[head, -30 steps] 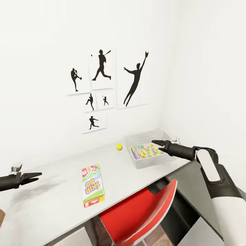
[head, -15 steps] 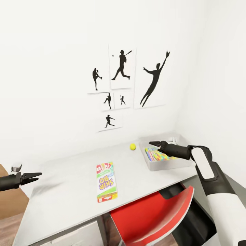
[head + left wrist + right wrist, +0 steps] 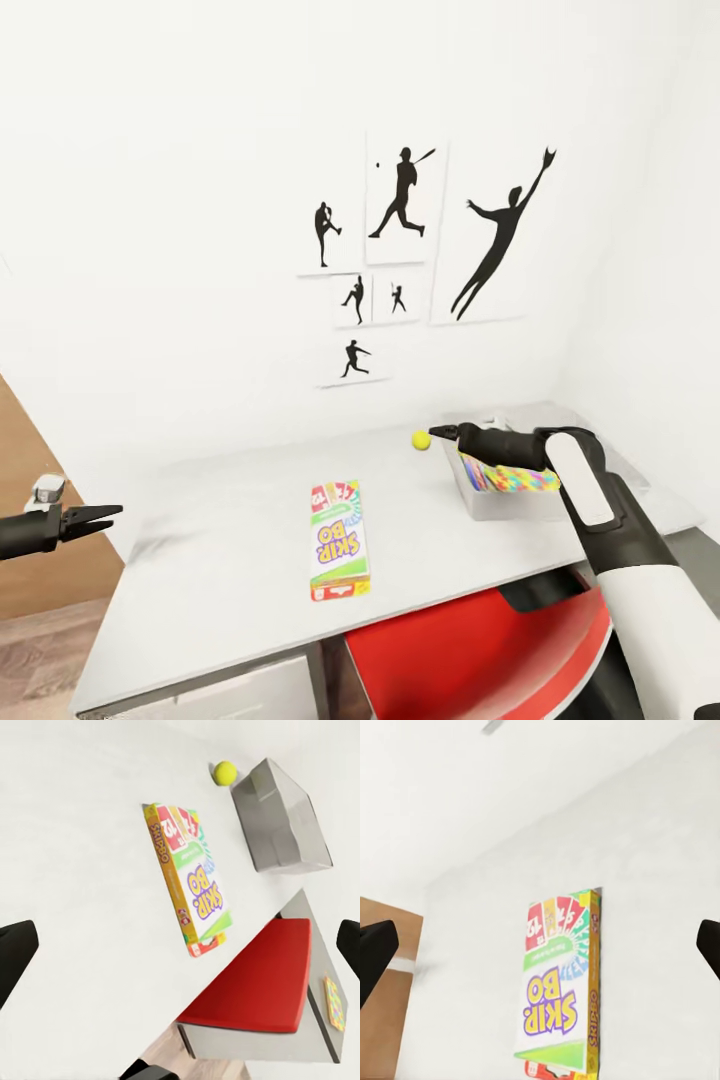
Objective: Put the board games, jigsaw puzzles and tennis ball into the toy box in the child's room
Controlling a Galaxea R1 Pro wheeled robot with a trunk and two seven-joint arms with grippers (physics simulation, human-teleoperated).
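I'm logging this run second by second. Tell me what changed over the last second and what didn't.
The head camera swung left, so everything in its picture slid right and the brown door came in at the left edge. The right claw, open, went from above the toy box to just past its rim, near the tennis ball. Nothing was gripped or released. The Skip-Bo box, the ball and the open left claw kept their places.
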